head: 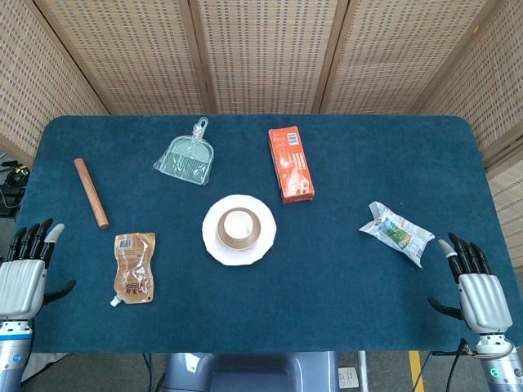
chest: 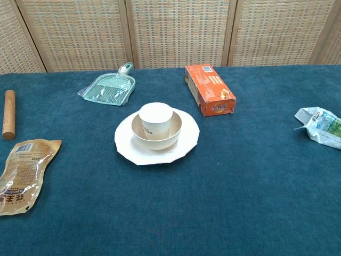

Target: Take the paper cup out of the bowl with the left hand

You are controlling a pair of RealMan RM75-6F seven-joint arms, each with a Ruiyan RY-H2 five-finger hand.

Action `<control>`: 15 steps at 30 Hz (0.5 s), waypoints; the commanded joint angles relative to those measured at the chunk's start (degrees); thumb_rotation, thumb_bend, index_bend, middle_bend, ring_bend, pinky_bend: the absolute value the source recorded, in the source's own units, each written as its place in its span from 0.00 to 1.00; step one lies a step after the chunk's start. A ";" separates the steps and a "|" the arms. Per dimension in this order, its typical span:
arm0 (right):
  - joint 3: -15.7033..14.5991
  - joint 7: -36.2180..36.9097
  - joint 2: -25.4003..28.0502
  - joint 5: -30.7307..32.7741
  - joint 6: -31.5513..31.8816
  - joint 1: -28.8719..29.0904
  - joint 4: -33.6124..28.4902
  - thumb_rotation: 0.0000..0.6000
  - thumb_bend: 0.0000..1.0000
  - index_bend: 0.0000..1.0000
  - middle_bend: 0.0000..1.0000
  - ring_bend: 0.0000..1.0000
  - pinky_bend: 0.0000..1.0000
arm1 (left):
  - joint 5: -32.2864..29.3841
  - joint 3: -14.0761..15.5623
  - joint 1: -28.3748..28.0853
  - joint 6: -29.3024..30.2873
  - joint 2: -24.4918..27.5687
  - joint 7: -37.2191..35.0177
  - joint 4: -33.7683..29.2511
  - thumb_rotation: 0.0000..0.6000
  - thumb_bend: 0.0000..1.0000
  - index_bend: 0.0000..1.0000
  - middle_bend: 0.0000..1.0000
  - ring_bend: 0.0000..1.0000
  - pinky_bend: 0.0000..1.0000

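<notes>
Paper cup stood upright in bowl on plate, desk centre | judged light, thin-walled, crushable; take gently round the exposed upper wall | left hand empty, fingers apart, near-left edge | right hand likewise, near-right.

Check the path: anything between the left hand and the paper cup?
Yes. In the head view the brown spout pouch lies between the left hand and the paper cup, which stands in the bowl.
</notes>
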 commanded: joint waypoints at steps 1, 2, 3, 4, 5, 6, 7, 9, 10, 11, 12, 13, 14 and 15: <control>-0.08 0.02 0.04 -0.15 0.14 -0.08 -0.01 1.00 0.13 0.00 0.00 0.00 0.00 | 0.14 0.08 0.06 0.12 -0.05 0.13 -0.08 1.00 0.04 0.00 0.00 0.00 0.00; -0.10 0.05 0.06 -0.20 0.18 -0.10 -0.02 1.00 0.13 0.00 0.00 0.00 0.00 | 0.19 0.10 0.08 0.16 -0.04 0.16 -0.13 1.00 0.04 0.00 0.00 0.00 0.00; -0.13 0.08 0.08 -0.24 0.21 -0.12 -0.03 1.00 0.13 0.00 0.00 0.00 0.00 | 0.26 0.13 0.09 0.20 -0.03 0.20 -0.18 1.00 0.04 0.00 0.00 0.00 0.00; -0.17 0.13 0.12 -0.31 0.28 -0.16 -0.04 1.00 0.13 0.00 0.00 0.00 0.00 | 0.37 0.18 0.15 0.32 -0.03 0.29 -0.23 1.00 0.04 0.00 0.00 0.00 0.00; -0.19 0.16 0.14 -0.34 0.32 -0.18 -0.03 1.00 0.13 0.00 0.00 0.00 0.00 | 0.46 0.20 0.18 0.41 -0.02 0.35 -0.28 1.00 0.04 0.00 0.00 0.00 0.00; -0.22 0.20 0.15 -0.39 0.33 -0.19 -0.05 1.00 0.13 0.00 0.00 0.00 0.00 | 0.54 0.23 0.22 0.48 -0.01 0.37 -0.33 1.00 0.04 0.00 0.00 0.00 0.00; -0.25 0.24 0.18 -0.46 0.37 -0.21 -0.09 1.00 0.13 0.00 0.00 0.00 0.00 | 0.65 0.26 0.25 0.57 0.01 0.39 -0.41 1.00 0.04 0.00 0.00 0.00 0.00; -0.27 0.32 0.20 -0.52 0.36 -0.20 -0.14 1.00 0.13 0.00 0.00 0.00 0.00 | 0.85 0.27 0.19 0.57 0.02 0.54 -0.41 1.00 0.04 0.00 0.00 0.00 0.00; -0.26 0.35 0.22 -0.47 0.31 -0.18 -0.17 1.00 0.13 0.00 0.00 0.00 0.00 | 0.83 0.23 0.11 0.47 -0.02 0.66 -0.40 1.00 0.04 0.00 0.00 0.00 0.00; -0.21 0.37 0.24 -0.42 0.26 -0.14 -0.18 1.00 0.13 0.00 0.00 0.00 0.00 | 0.73 0.16 -0.01 0.30 -0.05 0.74 -0.44 1.00 0.04 0.00 0.00 0.00 0.00; -0.04 0.41 0.28 -0.22 0.20 -0.07 -0.16 1.00 0.13 0.00 0.00 0.00 0.00 | 0.44 -0.07 -0.29 -0.13 -0.13 0.74 -0.61 1.00 0.04 0.00 0.00 0.00 0.00; 0.10 0.48 0.30 -0.04 0.16 -0.02 -0.13 1.00 0.13 0.00 0.00 0.00 0.00 | 0.24 -0.26 -0.53 -0.44 -0.18 0.75 -0.71 1.00 0.04 0.00 0.00 0.00 0.00; 0.35 0.67 0.34 0.35 0.10 0.03 -0.08 1.00 0.13 0.00 0.00 0.00 0.00 | -0.16 -0.70 -1.18 -1.29 -0.30 0.88 -0.92 1.00 0.04 0.00 0.00 0.00 0.00; 0.53 0.87 0.40 0.66 0.01 0.06 -0.04 1.00 0.13 0.00 0.00 0.00 0.00 | -0.52 -1.00 -1.67 -1.99 -0.33 1.15 -1.11 1.00 0.04 0.00 0.00 0.00 0.00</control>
